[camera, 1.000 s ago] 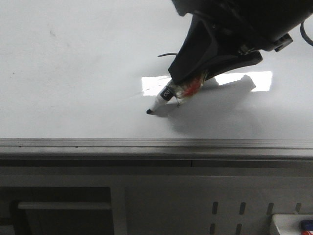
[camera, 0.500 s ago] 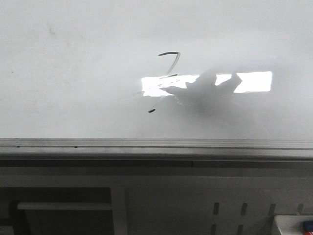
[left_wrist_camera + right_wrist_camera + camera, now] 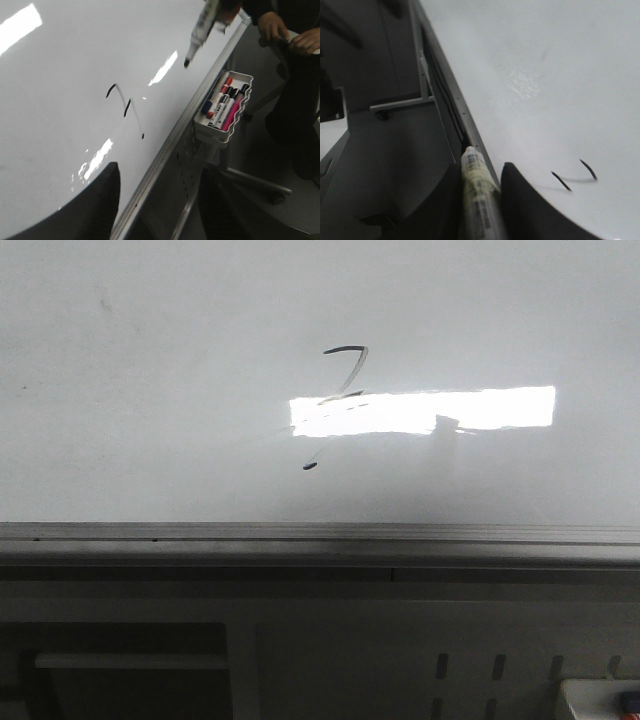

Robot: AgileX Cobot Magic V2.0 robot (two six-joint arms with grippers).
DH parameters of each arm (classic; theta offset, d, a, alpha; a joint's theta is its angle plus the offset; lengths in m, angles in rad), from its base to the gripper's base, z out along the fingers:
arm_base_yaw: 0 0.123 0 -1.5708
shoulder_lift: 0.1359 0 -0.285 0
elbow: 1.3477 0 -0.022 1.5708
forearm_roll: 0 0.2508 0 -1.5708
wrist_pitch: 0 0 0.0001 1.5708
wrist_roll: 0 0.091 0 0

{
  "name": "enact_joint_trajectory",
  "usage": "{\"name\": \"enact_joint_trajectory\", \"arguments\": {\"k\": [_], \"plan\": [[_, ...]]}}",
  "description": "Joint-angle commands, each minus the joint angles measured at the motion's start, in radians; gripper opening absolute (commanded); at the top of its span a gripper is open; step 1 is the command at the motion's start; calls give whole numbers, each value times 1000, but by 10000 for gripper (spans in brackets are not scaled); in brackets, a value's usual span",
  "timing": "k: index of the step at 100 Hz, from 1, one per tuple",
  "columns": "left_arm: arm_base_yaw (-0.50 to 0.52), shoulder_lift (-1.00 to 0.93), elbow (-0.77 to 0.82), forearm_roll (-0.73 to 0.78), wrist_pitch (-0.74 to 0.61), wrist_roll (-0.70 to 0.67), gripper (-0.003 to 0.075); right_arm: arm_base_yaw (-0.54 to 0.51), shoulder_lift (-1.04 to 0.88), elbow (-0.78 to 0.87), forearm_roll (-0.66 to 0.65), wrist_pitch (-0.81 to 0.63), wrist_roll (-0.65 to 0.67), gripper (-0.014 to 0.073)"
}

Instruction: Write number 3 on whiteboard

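Note:
The whiteboard [image 3: 150, 390] carries the number 3 [image 3: 345, 370] as thin angular black strokes, with a small separate dash [image 3: 309, 467] below them. Neither gripper shows in the front view. In the right wrist view my right gripper [image 3: 480, 169] is shut on a white marker pen [image 3: 476, 192], off to the side of the strokes [image 3: 572, 177]. The left wrist view shows that marker [image 3: 200, 30] hanging tip-down, clear of the board [image 3: 60, 75], beyond the strokes [image 3: 125, 105]. My left gripper [image 3: 157, 200] is open with nothing between its fingers, low over the board's near edge.
A grey metal rail [image 3: 320, 533] runs along the board's near edge. A white tray [image 3: 239, 116] with several markers hangs from the frame under that rail. A person's hands [image 3: 290, 35] rest beyond the board's corner. Bright rectangular glare [image 3: 430, 410] lies across the board.
My right gripper with the marker has lifted off the board and left the front view. Its shadow has faded, and the strokes it covered now show.

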Motion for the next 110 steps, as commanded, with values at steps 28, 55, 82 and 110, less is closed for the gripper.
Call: {"name": "enact_joint_trajectory", "arguments": {"k": [28, 55, 82, 110], "plan": [[-232, 204, -191, -111, 10, 82, 389, 266, 72, -32, 13, -270, -117, -54], [-294, 280, -206, -107, -18, 80, 389, 325, 76, -34, -13, -290, -118, -54], [-294, 289, -206, -105, -18, 63, 354, 325, 76, -34, -13, -278, -118, -54], [-267, 289, -206, -66, -29, 62, 237, 330, 69, -34, -9, -278, -118, -54]]}}
